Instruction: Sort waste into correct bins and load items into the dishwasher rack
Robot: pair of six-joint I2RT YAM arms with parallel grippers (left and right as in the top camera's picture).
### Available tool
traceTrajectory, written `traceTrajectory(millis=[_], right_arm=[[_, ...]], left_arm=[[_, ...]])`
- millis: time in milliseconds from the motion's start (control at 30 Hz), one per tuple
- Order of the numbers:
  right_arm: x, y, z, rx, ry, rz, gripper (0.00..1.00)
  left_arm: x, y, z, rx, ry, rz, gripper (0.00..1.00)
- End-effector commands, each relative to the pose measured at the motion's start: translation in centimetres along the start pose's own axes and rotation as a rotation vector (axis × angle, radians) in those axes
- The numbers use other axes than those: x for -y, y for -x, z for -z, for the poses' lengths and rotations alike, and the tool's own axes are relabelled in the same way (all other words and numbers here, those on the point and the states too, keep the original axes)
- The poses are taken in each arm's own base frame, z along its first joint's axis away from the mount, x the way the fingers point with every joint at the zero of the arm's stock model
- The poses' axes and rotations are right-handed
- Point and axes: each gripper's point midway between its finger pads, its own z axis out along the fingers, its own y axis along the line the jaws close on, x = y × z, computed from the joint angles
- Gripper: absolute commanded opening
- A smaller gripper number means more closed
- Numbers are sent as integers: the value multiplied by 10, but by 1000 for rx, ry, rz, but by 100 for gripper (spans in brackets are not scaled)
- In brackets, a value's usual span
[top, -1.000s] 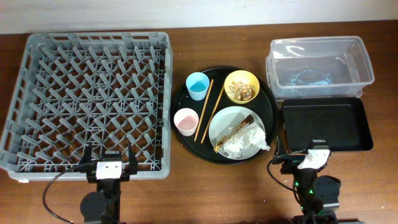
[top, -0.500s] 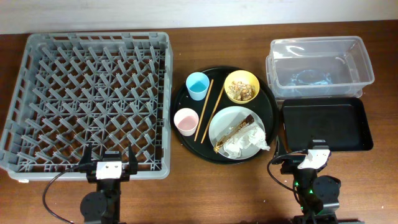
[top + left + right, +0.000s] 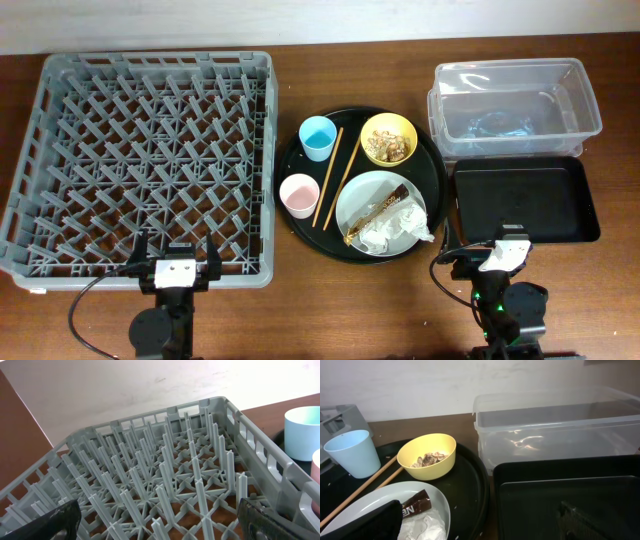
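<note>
While the waste lies untouched, the crumpled tissue (image 3: 392, 229) rests on the near right part of the plate (image 3: 362, 192), touching the shiny wrapper (image 3: 374, 213) that runs slantwise across it, and the crumbly food scraps (image 3: 390, 148) fill the yellow bowl (image 3: 389, 128) just behind. Plate and bowl share a round black tray (image 3: 432, 160) with the blue cup (image 3: 318, 137), the pink cup (image 3: 298, 194) and 2 chopsticks (image 3: 328, 178), which lie side by side between the cups and the plate. To the right of this tray the clear tub (image 3: 515, 105) stands at the back with the shallow black tray (image 3: 525, 202) just in front of it. On the other side of the round tray, the big grey rack (image 3: 140, 165) takes up the left part of the wooden table (image 3: 330, 310). The left gripper (image 3: 175, 252) hangs at the rack's near edge, its fingers (image 3: 50, 522) spread wide and holding nothing. The right gripper (image 3: 487, 247) sits at the near edge of the shallow tray, its fingers (image 3: 375, 520) likewise spread apart and bare.
</note>
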Motion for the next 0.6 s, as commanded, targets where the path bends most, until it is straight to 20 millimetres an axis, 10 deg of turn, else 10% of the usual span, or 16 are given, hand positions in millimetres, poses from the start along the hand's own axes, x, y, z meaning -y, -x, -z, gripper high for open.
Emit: traceTrajectory(millis=[0, 567], right_arm=[[3, -4, -1, -9, -12, -3, 99], [1, 10, 0, 49, -3, -5, 98]], left_arm=[[1, -1, 0, 5, -5, -15, 100], [1, -1, 0, 6, -5, -15, 100]])
